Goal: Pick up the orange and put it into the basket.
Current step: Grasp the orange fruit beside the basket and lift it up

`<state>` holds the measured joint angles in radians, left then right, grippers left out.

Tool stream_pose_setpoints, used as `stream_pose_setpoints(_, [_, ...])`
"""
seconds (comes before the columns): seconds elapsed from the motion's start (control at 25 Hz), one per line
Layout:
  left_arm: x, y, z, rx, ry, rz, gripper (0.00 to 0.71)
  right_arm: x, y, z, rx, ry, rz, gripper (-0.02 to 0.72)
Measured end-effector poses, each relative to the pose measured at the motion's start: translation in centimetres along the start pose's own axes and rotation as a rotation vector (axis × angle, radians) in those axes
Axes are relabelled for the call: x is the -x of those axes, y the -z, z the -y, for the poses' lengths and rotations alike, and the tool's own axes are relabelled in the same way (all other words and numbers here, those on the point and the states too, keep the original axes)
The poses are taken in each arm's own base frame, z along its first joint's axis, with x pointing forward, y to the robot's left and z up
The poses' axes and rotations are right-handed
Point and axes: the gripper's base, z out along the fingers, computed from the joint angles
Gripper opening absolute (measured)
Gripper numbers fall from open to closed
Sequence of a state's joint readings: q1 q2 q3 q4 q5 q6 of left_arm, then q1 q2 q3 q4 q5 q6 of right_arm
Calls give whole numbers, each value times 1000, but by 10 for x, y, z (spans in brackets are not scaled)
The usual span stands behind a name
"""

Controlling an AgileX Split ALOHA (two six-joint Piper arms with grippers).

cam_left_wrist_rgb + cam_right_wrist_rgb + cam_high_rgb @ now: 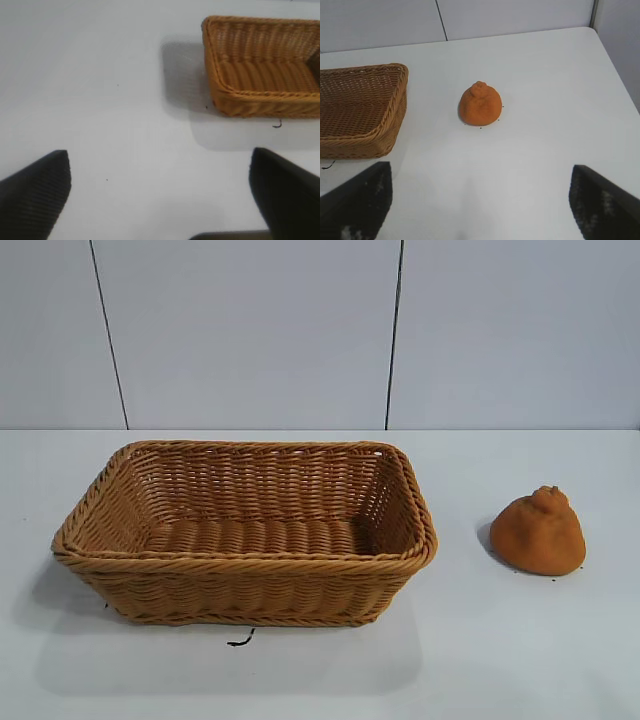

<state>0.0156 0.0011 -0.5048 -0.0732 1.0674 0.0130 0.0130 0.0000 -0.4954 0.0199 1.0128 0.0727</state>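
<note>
Two things sit on the white bench (520, 660) and they're apart from each other: the basket (245, 562) and the orange (538, 532). From the exterior view the basket takes up the left and middle, woven wicker with flared sides and a thick braided rim, nothing inside it. The orange is off to its right, out on the bare bench, resting on its wide base with the knobby bit pointing up. So yeah, not in the basket.

Neither arm shows in the exterior view. The left end effector (160, 192) only shows up in its own wrist camera, both dark fingers (37, 192) spread wide with plain bench between them, gripping nothing, and the basket's corner sits well ahead of it. The right end effector (480, 200) looks the same: fingers (605, 200) wide apart, nothing held. The orange lies ahead of it, roughly centred between the two fingers, with the basket's end beside it. A small dark scrap (241, 640) lies on the bench just at the basket's near edge.
</note>
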Motion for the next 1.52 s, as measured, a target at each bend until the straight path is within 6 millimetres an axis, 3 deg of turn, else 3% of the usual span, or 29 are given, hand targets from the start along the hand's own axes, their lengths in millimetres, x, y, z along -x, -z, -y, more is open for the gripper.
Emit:
stream_pose_setpoints(0.16, [-1,1,0,0,0,3,695,18,-10,-1,-7,-1,-78,659])
stream_pose_setpoints(0.36, [-1,1,0,0,0,3,696,62,-46,-4,-21,-5,-250,659])
stream_pose_setpoints(0.68, [-1,1,0,0,0,3,696,129,-140,-8,-42,-9,-492,659])
stream_pose_setpoints(0.84, [-1,1,0,0,0,3,696,148,-190,-9,-47,-6,-571,659])
stream_pose_setpoints(1.16, [-1,1,0,0,0,3,696,152,-281,-8,-45,32,-755,659])
stream_pose_setpoints(1.36, [-1,1,0,0,0,3,696,135,-333,-6,-48,36,-852,659])
stream_pose_setpoints(1.52, [-1,1,0,0,0,3,696,107,-369,-4,-35,35,-947,659])
